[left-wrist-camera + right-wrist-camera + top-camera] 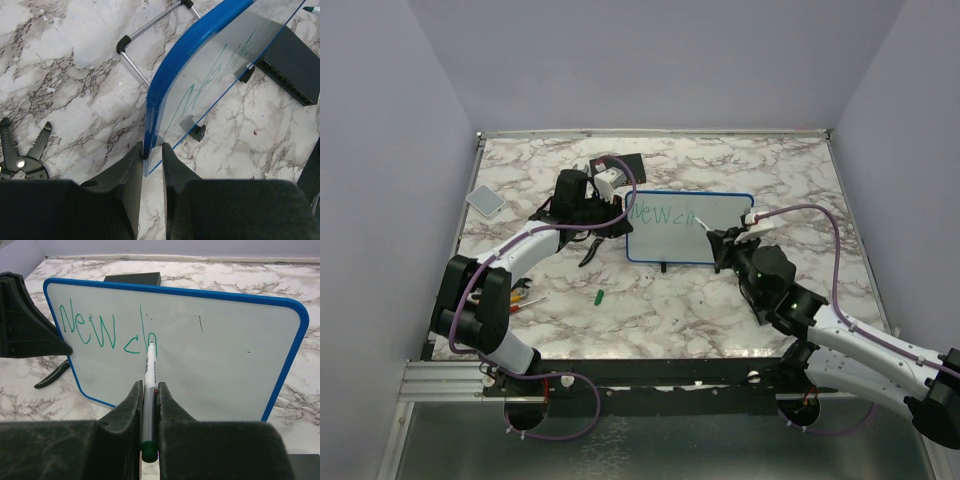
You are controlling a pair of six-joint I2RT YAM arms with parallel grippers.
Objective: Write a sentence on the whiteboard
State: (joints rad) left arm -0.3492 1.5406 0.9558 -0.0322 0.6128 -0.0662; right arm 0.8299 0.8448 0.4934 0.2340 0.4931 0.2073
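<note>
The whiteboard [692,235] stands upright mid-table, white with a blue rim [170,75]. The sentence [100,332] on it reads "New ch" in green, with a few stray marks to its right. My left gripper [152,148] is shut on the board's left edge, its black fingers either side of the rim; the top view shows it [622,212] at that edge. My right gripper [146,385] is shut on a white marker [149,370] with a green end, the tip touching the board at the "h". In the top view the right gripper [722,240] is at the board's right half.
A black box with ports [292,65] lies behind the board [625,165]. Black pliers [20,155] lie left of my left gripper. A grey pad [485,200] is at the far left. A green cap [601,296] and some hand tools [525,297] lie near the left arm.
</note>
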